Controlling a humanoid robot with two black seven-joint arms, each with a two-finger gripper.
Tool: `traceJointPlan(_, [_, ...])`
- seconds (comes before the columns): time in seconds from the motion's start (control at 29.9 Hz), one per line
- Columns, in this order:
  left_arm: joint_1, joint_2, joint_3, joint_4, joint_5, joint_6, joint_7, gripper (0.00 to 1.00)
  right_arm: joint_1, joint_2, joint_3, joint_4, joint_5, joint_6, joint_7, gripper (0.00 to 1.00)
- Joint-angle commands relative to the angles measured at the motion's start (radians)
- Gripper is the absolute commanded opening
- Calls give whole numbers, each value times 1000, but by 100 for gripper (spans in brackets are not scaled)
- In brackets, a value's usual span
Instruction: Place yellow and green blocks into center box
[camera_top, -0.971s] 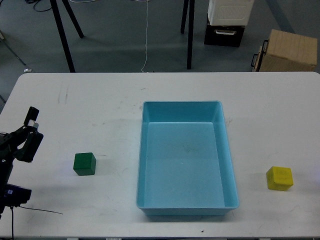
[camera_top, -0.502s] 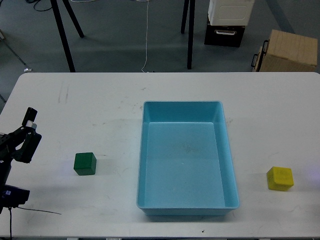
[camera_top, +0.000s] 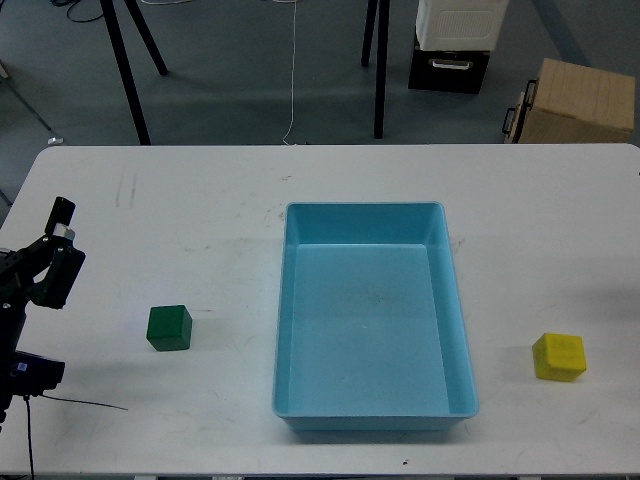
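Observation:
The dark green block (camera_top: 169, 327) sits on the white table left of the light blue tray (camera_top: 455, 300). The yellow block (camera_top: 559, 357) sits on the table to the right of the tray, near the front right. The tray holds nothing. My left gripper (camera_top: 59, 243) is at the far left edge, above and to the left of the green block, well apart from it; its fingers stand wide apart and hold nothing. My right gripper is out of view.
The white table (camera_top: 200, 210) ends at a far edge, with dark stand legs (camera_top: 125, 70) on the floor beyond it. A light-brown wooden cabinet (camera_top: 575, 100) and a white-and-black case (camera_top: 455, 40) stand on the floor at the back right.

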Motion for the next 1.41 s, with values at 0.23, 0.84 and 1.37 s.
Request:
traceJointPlan(0.23, [-37,-27,52,30,1,-11,4,100,624,-278,-789,23,-451,26,-242,100])
traceJointPlan(0.84, [-69,-37,103,43,1,-9,4,100,981,-158,-1301,-3,-661,165,-517,100])
traceJointPlan(1.37, [-69,-37,120,68,1,-13,4,100,1422,64,-1883,60,-727,165,-612,100])
